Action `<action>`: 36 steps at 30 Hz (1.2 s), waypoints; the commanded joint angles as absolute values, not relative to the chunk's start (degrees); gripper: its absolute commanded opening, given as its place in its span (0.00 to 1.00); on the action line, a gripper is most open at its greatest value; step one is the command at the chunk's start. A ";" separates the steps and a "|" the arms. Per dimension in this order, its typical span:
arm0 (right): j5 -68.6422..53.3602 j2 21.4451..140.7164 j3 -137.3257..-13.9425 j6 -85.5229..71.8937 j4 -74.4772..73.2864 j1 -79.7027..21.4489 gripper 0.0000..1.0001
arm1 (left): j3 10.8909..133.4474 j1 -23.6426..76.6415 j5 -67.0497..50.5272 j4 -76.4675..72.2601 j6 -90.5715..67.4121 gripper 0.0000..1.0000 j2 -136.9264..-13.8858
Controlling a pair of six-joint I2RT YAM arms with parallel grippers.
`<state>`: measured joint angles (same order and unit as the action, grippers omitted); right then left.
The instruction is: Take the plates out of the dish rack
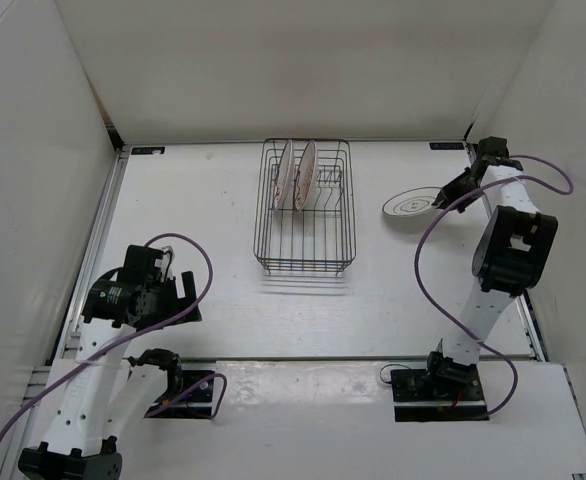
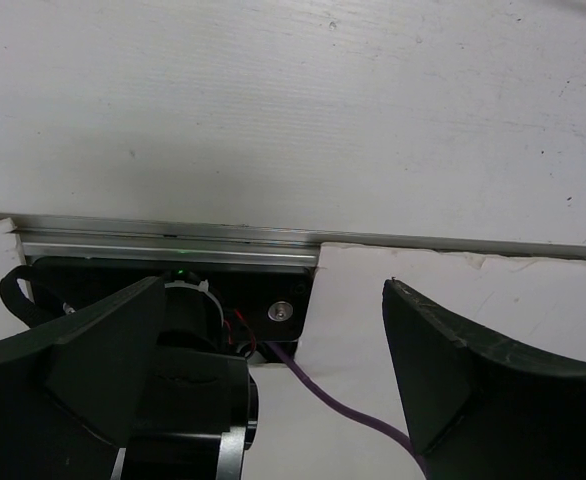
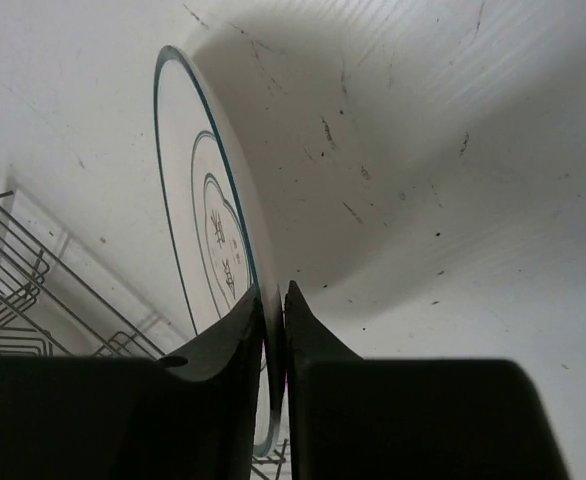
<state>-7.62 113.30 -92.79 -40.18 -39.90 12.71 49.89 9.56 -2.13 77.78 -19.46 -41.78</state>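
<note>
One of three out of the rack, going by how things lie: clamping the grey-lined plate by its rim in the right gripper, with the fingers pressing close together on either face of the thin edge. Holding it just to the right of the dish rack, looking tilted rather than flat, low over the table. Not showing clearly whether its far edge is touching the surface or hanging just above it.

Leaving two orange-centred plates standing upright between the prongs at the far end of the rack, side by side. Parking the left gripper by its own base at the near left, jaws standing wide apart on nothing, well away from the rack.

Probably setting this plate down next, and risking most right there:
- Gripping only a sliver of rim, so inviting the plate to pivot or slide out under its own weight.
- Letting go before it is lying flat, so risking a drop, a clatter, or a roll toward the table's right edge.
- Pulling the fingers back with one of them trapped underneath, so dragging or flipping the plate.
- Reaching back in afterwards, so possibly snagging a wire or tipping one upright plate into its neighbour.
</note>
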 commanded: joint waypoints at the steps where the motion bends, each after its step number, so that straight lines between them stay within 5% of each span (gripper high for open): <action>1: -10.20 114.16 -95.10 -41.48 -46.31 13.27 0.14 | 49.92 9.76 -0.79 83.23 -18.72 1.00 -40.78; 3: -9.58 114.43 -93.44 -41.40 -47.98 13.27 0.20 | 49.57 9.76 -0.53 83.41 -18.81 1.00 -40.87; 5: -7.57 114.70 -92.64 -40.17 -51.48 13.27 0.37 | 49.13 9.76 -0.61 83.23 -18.98 1.00 -40.87; 6: -7.38 114.61 -90.64 -39.91 -51.94 13.10 0.54 | 49.13 9.84 -0.62 82.88 -19.07 1.00 -40.96; 9: -6.59 113.29 -85.72 -37.89 -52.38 13.36 0.69 | 48.69 9.84 -0.62 82.88 -19.34 1.00 -41.22; 18: -7.21 107.58 -85.25 -34.37 -49.49 13.27 0.72 | 46.93 9.76 -2.90 81.65 -20.13 1.00 -42.36; 23: -4.22 105.56 -94.82 -32.44 -50.27 13.18 0.72 | 46.94 9.76 -3.25 81.39 -19.95 1.00 -42.89; 32: 7.81 101.52 -110.55 -25.78 -50.45 10.82 0.72 | 48.16 9.76 -4.30 80.77 -19.07 1.00 -42.45; 36: 16.58 95.65 -108.22 -19.87 -51.41 8.27 0.72 | 50.18 9.84 -3.43 80.42 -18.11 1.00 -42.80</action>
<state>7.90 100.88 -109.06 -26.11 -49.80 10.33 47.37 9.58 -3.05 77.84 -19.31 -42.94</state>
